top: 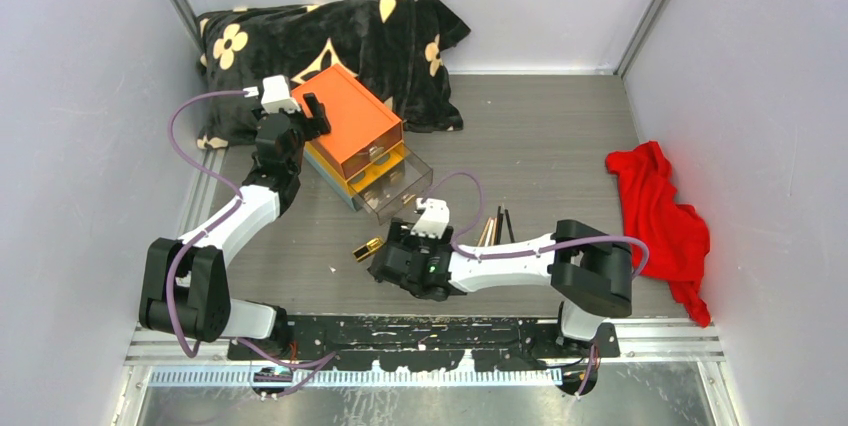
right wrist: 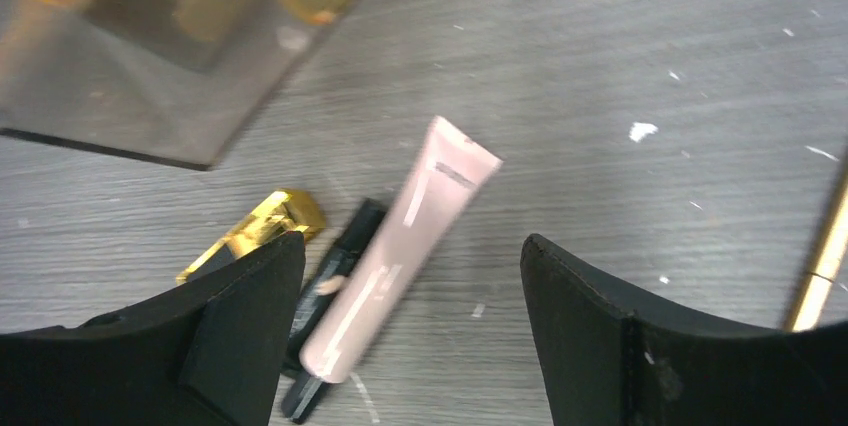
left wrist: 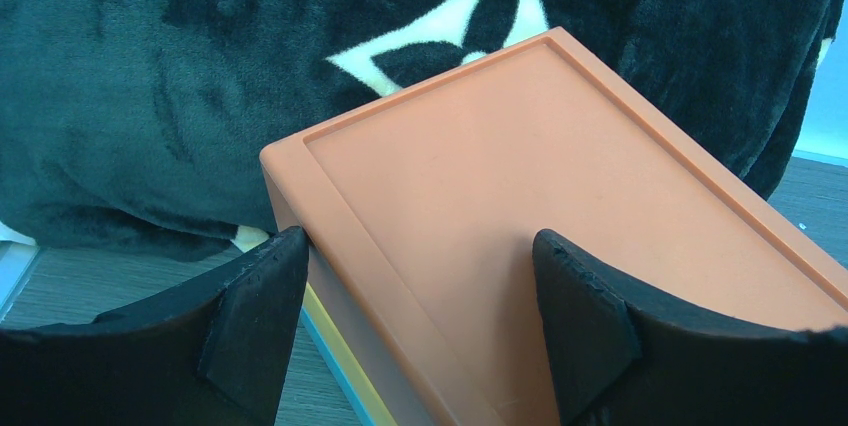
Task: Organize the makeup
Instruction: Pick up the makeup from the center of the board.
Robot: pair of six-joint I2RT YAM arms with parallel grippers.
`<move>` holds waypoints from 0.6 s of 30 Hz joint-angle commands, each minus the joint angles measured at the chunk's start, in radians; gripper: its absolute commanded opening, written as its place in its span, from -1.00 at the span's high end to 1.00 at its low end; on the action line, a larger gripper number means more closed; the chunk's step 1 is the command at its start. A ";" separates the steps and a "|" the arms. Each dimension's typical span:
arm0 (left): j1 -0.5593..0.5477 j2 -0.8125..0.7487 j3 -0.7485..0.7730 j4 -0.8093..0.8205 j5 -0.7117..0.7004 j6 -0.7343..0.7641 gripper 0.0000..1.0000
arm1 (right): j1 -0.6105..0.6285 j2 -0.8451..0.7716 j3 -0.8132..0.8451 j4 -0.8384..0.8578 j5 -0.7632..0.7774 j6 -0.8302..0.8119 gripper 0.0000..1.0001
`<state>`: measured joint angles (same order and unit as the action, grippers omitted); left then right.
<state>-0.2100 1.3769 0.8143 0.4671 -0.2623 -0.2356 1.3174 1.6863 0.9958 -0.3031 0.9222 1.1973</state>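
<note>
A pink tube [right wrist: 400, 264] lies on the table over a black tube [right wrist: 335, 291], with a gold-black lipstick [right wrist: 255, 234] just to their left. My right gripper [right wrist: 410, 336] is open and empty, low over the tubes, its jaws on either side of them. In the top view it [top: 392, 258] sits beside the lipstick [top: 368, 249]. Thin tan and black brushes [top: 495, 228] lie to its right. My left gripper [left wrist: 420, 326] is open, its jaws straddling the left edge of the orange-topped drawer box [left wrist: 520, 216]. The palettes and compact are not visible.
The drawer box [top: 350, 118] stands at the back left with a clear drawer [top: 400, 188] pulled out, also seen in the right wrist view [right wrist: 140, 66]. A black flowered blanket [top: 330, 41] lies behind it. A red cloth [top: 660, 211] lies at the right.
</note>
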 commanded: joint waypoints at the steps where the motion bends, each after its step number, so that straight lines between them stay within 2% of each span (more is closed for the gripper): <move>1: -0.027 0.069 -0.061 -0.297 0.139 0.045 -0.57 | 0.003 -0.050 -0.070 -0.049 0.031 0.206 -0.64; 5: -0.028 0.067 -0.063 -0.295 0.138 0.044 -0.57 | 0.004 -0.013 -0.061 -0.050 -0.003 0.218 -0.63; 11: -0.027 0.068 -0.064 -0.295 0.138 0.045 -0.57 | 0.003 0.057 0.026 -0.072 -0.005 0.166 -0.66; 18: -0.026 0.068 -0.061 -0.297 0.138 0.045 -0.57 | 0.003 0.101 0.056 -0.096 -0.019 0.113 -0.67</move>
<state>-0.2100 1.3769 0.8143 0.4671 -0.2619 -0.2356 1.3174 1.7721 1.0107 -0.3695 0.8875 1.3357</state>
